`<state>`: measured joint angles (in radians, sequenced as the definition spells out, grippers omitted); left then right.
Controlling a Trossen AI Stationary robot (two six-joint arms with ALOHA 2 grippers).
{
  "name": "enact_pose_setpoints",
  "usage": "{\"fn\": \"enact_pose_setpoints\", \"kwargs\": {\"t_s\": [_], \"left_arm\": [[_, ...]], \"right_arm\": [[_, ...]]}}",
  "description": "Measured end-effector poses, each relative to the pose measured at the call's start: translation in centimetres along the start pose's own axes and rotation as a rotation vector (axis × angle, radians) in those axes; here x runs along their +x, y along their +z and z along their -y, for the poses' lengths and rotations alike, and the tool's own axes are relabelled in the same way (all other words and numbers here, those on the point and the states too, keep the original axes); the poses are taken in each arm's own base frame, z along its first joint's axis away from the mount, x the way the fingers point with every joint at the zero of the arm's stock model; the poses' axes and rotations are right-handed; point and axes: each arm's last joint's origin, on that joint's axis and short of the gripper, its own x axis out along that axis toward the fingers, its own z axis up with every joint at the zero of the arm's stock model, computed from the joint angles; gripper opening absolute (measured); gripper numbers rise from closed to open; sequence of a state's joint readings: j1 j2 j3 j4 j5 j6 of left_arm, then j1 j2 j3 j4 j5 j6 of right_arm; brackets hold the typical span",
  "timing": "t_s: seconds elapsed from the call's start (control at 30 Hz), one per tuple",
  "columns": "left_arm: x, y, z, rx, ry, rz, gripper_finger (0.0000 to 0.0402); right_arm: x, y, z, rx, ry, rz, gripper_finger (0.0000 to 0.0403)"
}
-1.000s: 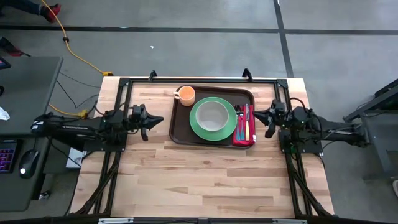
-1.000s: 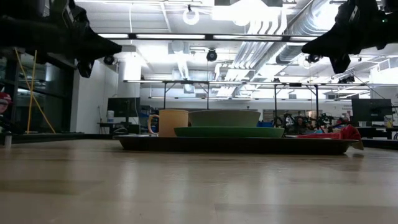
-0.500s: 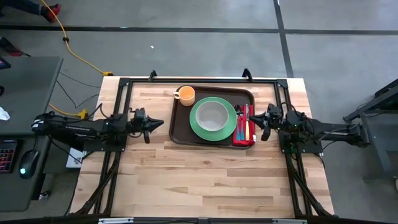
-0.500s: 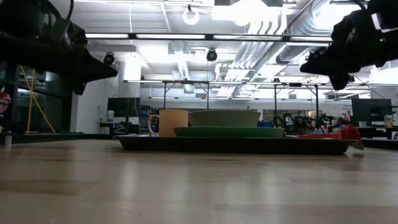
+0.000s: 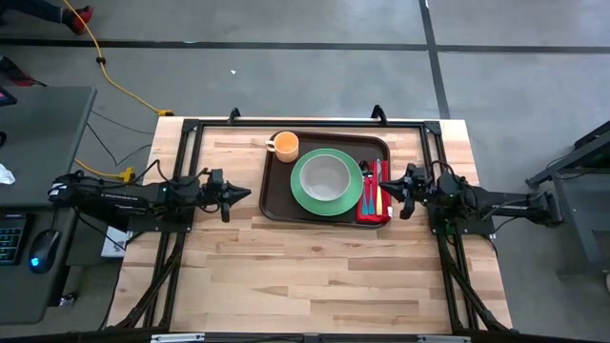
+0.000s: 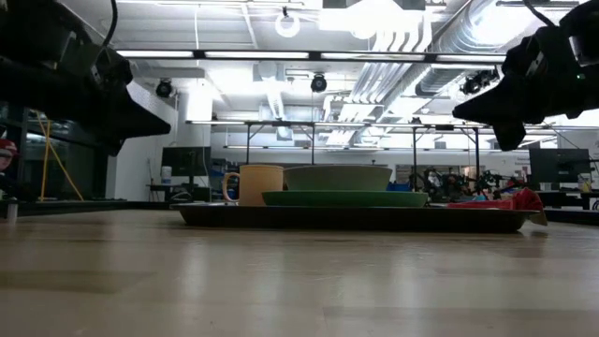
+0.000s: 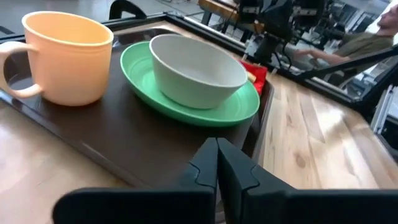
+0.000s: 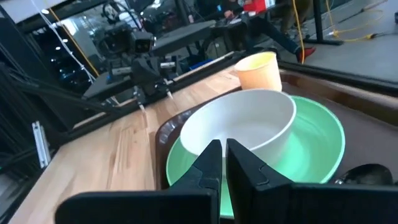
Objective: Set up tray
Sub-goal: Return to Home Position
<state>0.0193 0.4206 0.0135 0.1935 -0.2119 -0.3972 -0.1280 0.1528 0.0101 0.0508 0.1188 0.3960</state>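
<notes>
The dark brown tray (image 5: 277,197) lies flat on the wooden table's far middle. On it stand an orange cup (image 5: 285,145), a green plate (image 5: 302,193) with a white bowl (image 5: 327,174) in it, and a red napkin (image 5: 372,213) carrying cutlery (image 5: 376,187). My left gripper (image 5: 248,191) hovers shut just off the tray's left rim and points at it; its wrist view shows the cup (image 7: 62,59) and bowl (image 7: 196,68) ahead. My right gripper (image 5: 391,189) hovers shut over the napkin's right edge. In the low view, both my left gripper (image 6: 161,120) and my right gripper (image 6: 463,109) hang above the table.
Black frame rails (image 5: 286,123) run along the table's far edge and down both sides under the arms. The table's near half (image 5: 315,276) is bare wood. A desk with a keyboard and mouse (image 5: 38,257) stands left of the table.
Both grippers have sunk toward the table while staying shut. My left one has tipped its fingers slightly downward beside the tray's left rim. My right one has dropped at the tray's right end. The tray and the things on it have kept still.
</notes>
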Motion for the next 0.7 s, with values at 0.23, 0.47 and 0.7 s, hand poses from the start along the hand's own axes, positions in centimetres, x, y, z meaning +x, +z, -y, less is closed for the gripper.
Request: {"fn": "enact_pose_setpoints", "kwargs": {"t_s": [0.23,0.47,0.7], "left_arm": [[-0.01,-0.46,-0.19,0.065,0.017,-0.044,0.0043],[-0.02,-0.75,-0.32,0.102,0.027,-0.073,0.0023],[-0.02,-0.69,-0.33,0.102,0.036,-0.062,0.0047]], "right_arm": [[-0.01,-0.08,-0.02,0.019,0.013,-0.013,0.0],[-0.02,-0.26,-0.1,0.08,0.053,-0.048,0.0],[-0.03,-0.35,-0.22,0.096,0.095,-0.073,0.0]]}}
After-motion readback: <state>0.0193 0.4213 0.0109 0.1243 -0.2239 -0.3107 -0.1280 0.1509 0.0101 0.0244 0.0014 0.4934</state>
